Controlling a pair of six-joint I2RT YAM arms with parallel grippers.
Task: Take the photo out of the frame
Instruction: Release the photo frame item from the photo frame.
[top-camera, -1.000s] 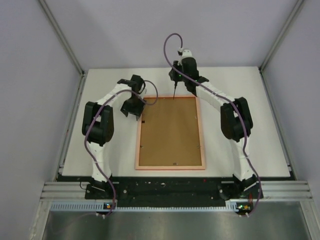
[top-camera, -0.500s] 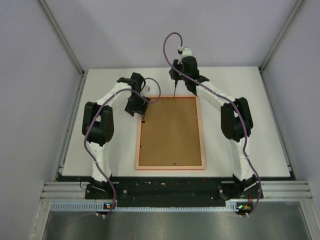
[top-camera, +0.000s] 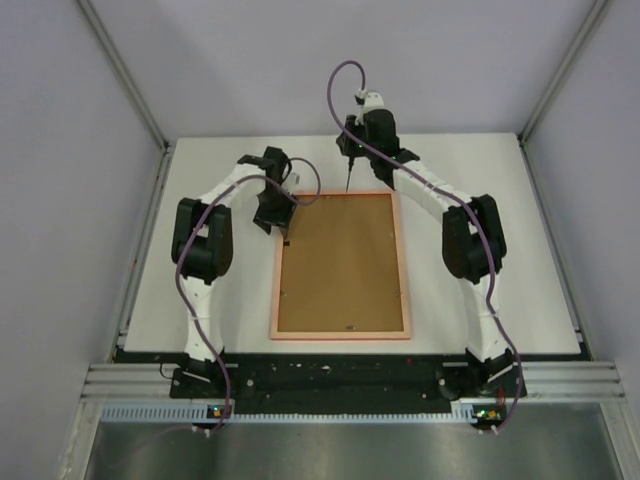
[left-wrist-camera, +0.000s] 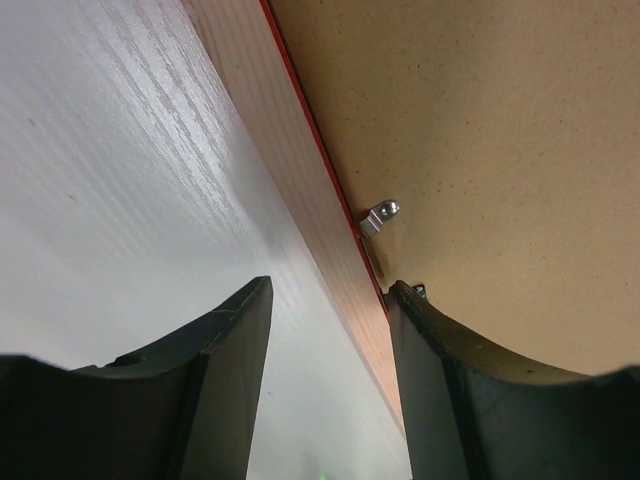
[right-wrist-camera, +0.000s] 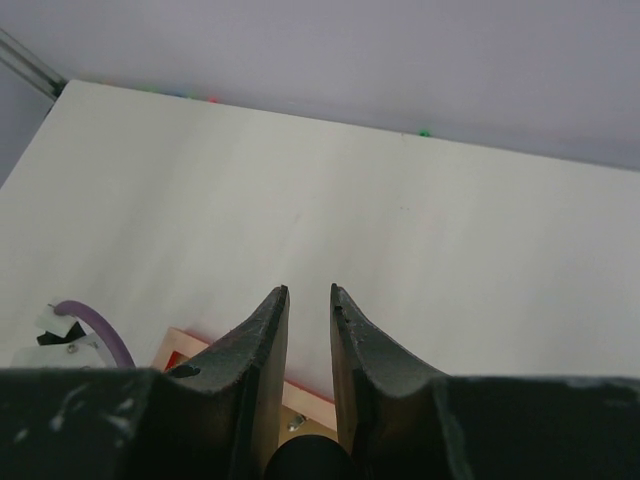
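Note:
The frame (top-camera: 403, 270) lies face down mid-table, its pale pinkish rim around the brown backing board (top-camera: 340, 265). The photo is hidden under the board. My left gripper (top-camera: 284, 234) is down at the frame's left side near the far corner. In the left wrist view it (left-wrist-camera: 330, 283) is open and straddles the rim (left-wrist-camera: 290, 170), one finger over the table and one over the board (left-wrist-camera: 480, 150), beside a small metal clip (left-wrist-camera: 380, 215). My right gripper (top-camera: 347, 186) is held nearly level near the frame's far edge (right-wrist-camera: 175, 345). Its fingers (right-wrist-camera: 308, 290) are almost together with a black pen-like thing between them.
The white table (top-camera: 500, 200) is enclosed by grey walls with metal rails at the sides. More small clips dot the board's edges. The left arm's purple cable (right-wrist-camera: 95, 322) shows at the right wrist view's lower left.
My left gripper has moved right onto the frame's left rim and its jaws have narrowed a little. The right gripper has stayed at the far edge.

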